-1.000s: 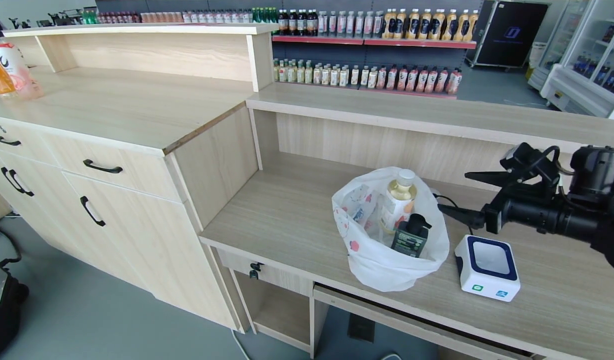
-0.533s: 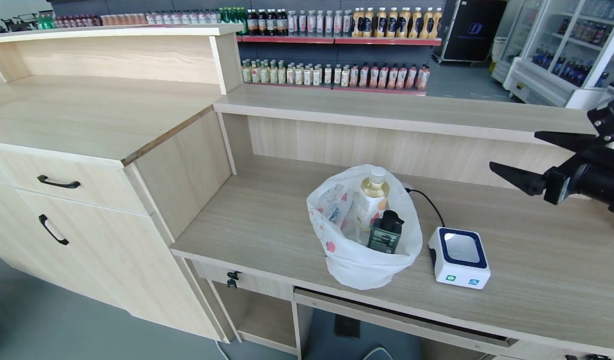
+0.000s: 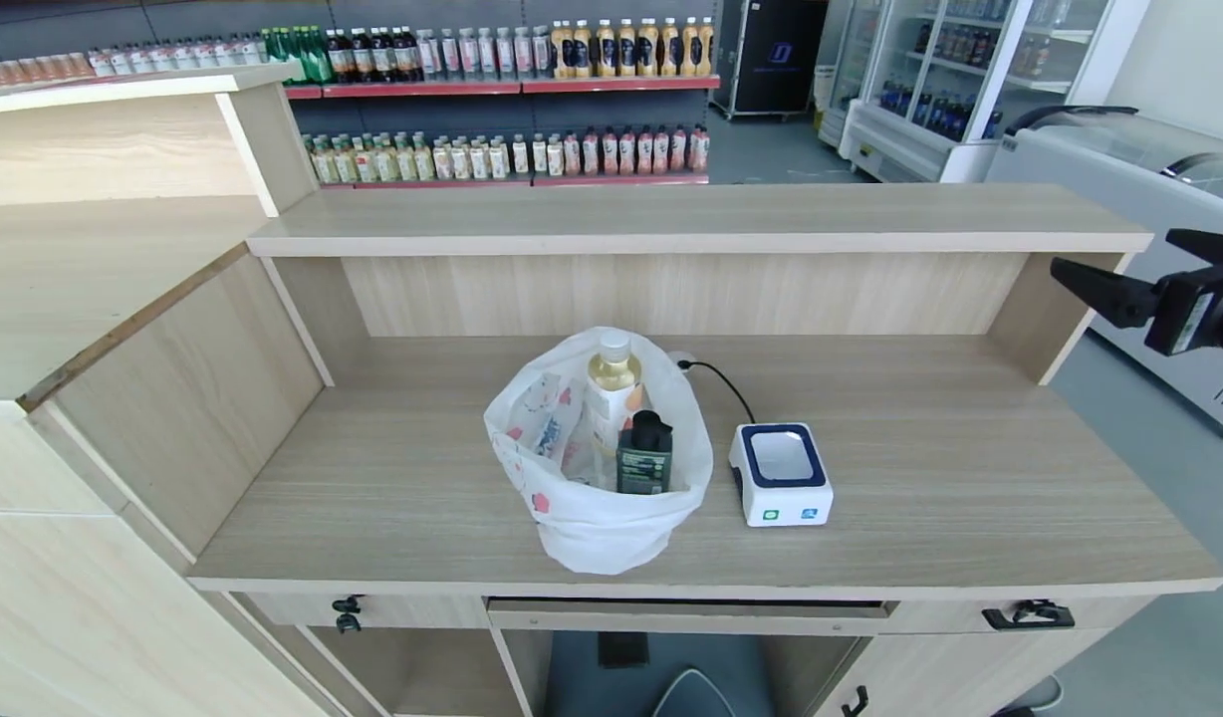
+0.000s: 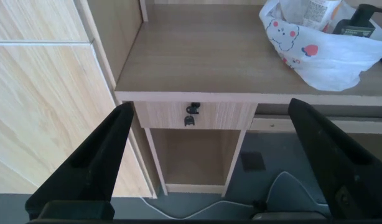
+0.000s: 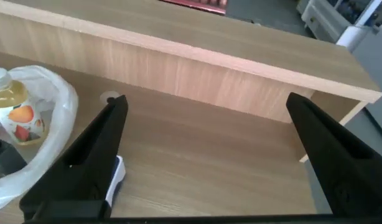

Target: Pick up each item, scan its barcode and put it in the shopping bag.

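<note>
**Right gripper** [image 3: 1114,254]: fingers spread, nothing held. It sits high, off the desk's [image 3: 970,498] right end and well apart from the goods.

**Left gripper** [image 4: 203,165]: fingers wide, empty, low before the desk's front edge.

**Shopping bag** [image 3: 592,518]: stands mid-desk, mouth open. Inside are a tea bottle [image 3: 611,383], upright, and a dark pump bottle [image 3: 643,458] in front of it.

**Scanner** [image 3: 779,473]: just beside the bag, window up, with its cable [image 3: 716,383] running to the rear.

**Step, as I judge it:** both items are bagged, so the job is done and I draw the arms back. I would swing the arms wide of the bag's rim and the cable, and keep the fingers apart.

**Views:**
- The left wrist view adds the drawer lock [image 4: 191,115] and the open cubby beneath it.
- The right wrist view adds the cable hole [image 5: 110,98] at the back panel.
</note>
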### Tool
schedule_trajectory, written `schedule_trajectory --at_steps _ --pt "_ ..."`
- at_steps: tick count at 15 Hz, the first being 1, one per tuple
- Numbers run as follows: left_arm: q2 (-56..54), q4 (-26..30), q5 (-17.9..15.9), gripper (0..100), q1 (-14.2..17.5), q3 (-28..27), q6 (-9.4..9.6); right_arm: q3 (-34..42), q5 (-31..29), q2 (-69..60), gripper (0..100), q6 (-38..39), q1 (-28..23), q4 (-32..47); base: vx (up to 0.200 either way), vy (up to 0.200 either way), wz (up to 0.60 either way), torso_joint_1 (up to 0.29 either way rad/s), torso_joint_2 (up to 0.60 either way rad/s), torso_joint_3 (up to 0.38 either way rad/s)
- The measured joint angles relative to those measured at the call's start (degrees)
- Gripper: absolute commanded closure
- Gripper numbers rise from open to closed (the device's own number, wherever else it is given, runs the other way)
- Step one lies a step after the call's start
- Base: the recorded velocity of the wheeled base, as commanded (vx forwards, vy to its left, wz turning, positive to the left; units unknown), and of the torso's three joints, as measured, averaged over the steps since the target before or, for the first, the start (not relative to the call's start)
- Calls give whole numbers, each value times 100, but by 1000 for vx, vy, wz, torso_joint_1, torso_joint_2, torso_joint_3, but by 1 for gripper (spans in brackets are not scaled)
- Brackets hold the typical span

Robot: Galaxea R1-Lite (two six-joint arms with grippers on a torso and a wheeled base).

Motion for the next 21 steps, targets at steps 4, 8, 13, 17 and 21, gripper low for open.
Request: schedule_trajectory --at_steps 4,8,13,17,21 --pt "0 0 0 0 -5 0 0 750 -936 -684 0 644 -258 747 0 0 0 0 0 0" --pt "0 0 0 0 -2 0 0 1894 -1398 -1723 0 837 -269 991 0 0 0 0 0 0" --pt "0 0 0 0 -5 0 0 3643 -1436 -3465 0 986 -71 1045 0 0 0 0 0 0" --pt "0 2 0 0 -5 0 -2 4216 -1434 -5108 0 1090 183 2258 0 0 0 0 0 0" --pt "0 0 0 0 -2 0 0 4320 -1418 -6627 0 1130 384 3783 0 0 0 0 0 0"
